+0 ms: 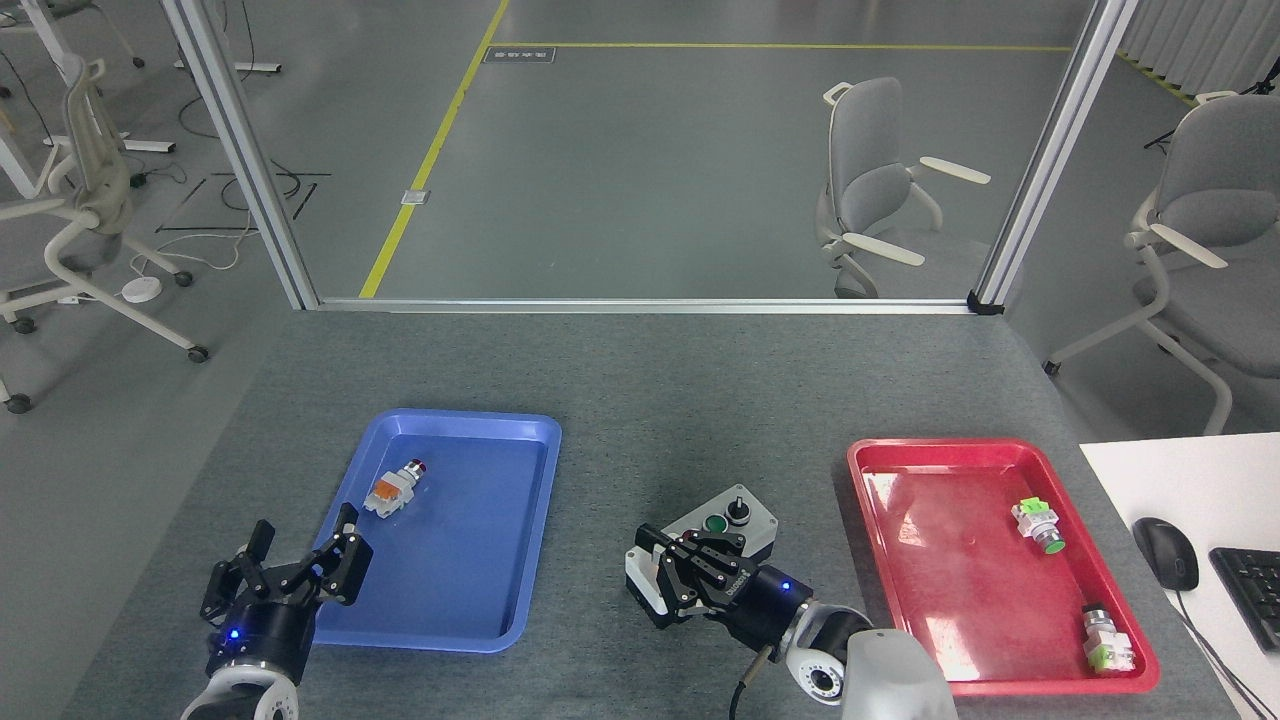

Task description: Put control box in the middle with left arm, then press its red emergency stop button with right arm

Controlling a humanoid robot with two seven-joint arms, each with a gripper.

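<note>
Covering control box (725,525), right claw (680,582) lowered

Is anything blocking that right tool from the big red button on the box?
Nothing visible does. The right tool sits directly over the near end of the control box, covering the spot where the emergency stop button would be, so the button itself is hidden.
</note>
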